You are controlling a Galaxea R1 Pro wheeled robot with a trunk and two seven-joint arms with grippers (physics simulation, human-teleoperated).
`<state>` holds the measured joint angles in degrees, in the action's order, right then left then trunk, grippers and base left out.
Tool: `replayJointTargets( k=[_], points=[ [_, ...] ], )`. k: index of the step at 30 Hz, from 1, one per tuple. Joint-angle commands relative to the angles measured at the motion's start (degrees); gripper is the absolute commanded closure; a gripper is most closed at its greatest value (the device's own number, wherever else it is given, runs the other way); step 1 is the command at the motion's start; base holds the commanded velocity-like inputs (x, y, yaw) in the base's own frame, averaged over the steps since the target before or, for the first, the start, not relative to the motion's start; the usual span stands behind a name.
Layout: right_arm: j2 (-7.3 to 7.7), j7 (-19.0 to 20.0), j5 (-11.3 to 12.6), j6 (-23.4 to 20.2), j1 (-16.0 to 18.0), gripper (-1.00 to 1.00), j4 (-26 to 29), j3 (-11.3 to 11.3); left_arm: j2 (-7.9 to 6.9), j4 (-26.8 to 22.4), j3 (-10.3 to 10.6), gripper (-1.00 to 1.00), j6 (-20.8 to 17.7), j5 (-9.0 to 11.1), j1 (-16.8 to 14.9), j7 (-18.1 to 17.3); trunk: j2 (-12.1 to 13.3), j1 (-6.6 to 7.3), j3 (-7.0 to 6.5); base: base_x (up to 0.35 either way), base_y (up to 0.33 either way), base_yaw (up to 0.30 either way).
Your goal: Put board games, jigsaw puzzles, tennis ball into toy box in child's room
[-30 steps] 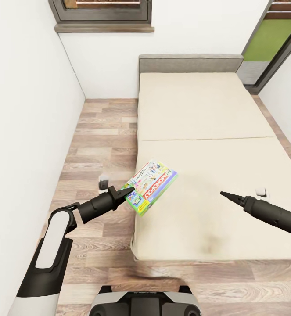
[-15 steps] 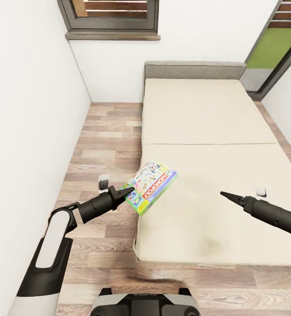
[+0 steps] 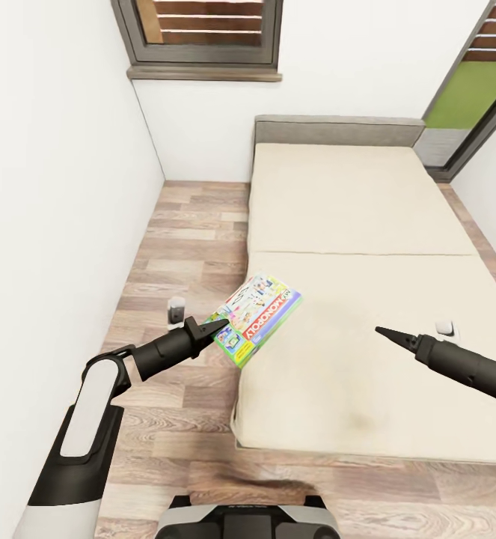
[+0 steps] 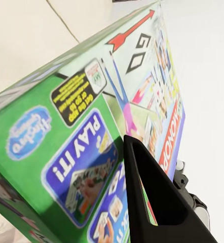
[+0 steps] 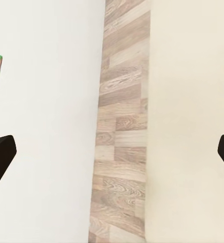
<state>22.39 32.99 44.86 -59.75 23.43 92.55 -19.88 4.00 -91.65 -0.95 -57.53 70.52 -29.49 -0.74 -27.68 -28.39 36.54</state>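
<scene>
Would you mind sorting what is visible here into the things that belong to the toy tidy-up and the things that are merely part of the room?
Part of the job:
- Monopoly box, gripped at its edge by the left gripper
- bed, where games were said to lie
- right gripper, holding nothing

Just there:
- window
- wood plank floor
- white wall

Bright even light, soft shadows, sharp

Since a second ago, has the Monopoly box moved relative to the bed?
Yes. The Monopoly box, held in the left gripper, has moved toward the bed's headboard, and overhangs its side edge more; the camera moved with it.
</scene>
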Motion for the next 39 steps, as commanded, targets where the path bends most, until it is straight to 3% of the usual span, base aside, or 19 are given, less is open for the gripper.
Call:
replayJointTargets(
  k=[1, 12, 39],
  points=[
    [0.01, 0.47, -0.39, -0.25, 0.04, -1.0, 0.0, -0.08, 0.05, -0.02, -0.1, 1.0, -0.3, -0.21, -0.04, -0.14, 0.35, 0.2, -0.22, 0.0, 0.0, 0.056],
    [0.02, 0.49, -0.39, -0.25, 0.04, -1.0, 0.0, -0.08, 0.04, -0.02, -0.1, 1.0, -0.3, -0.18, -0.04, -0.14, 4.76, 2.61, -3.21, 0.0, 0.0, 0.023],
    [0.1, 0.45, -0.39, -0.25, 0.06, -1.0, 0.0, -0.08, -0.61, -0.22, -0.79, 1.0, -0.26, -0.01, 0.13, -0.26, 4.76, 2.61, -5.71, 0.0, 0.0, 0.001]
  ],
)
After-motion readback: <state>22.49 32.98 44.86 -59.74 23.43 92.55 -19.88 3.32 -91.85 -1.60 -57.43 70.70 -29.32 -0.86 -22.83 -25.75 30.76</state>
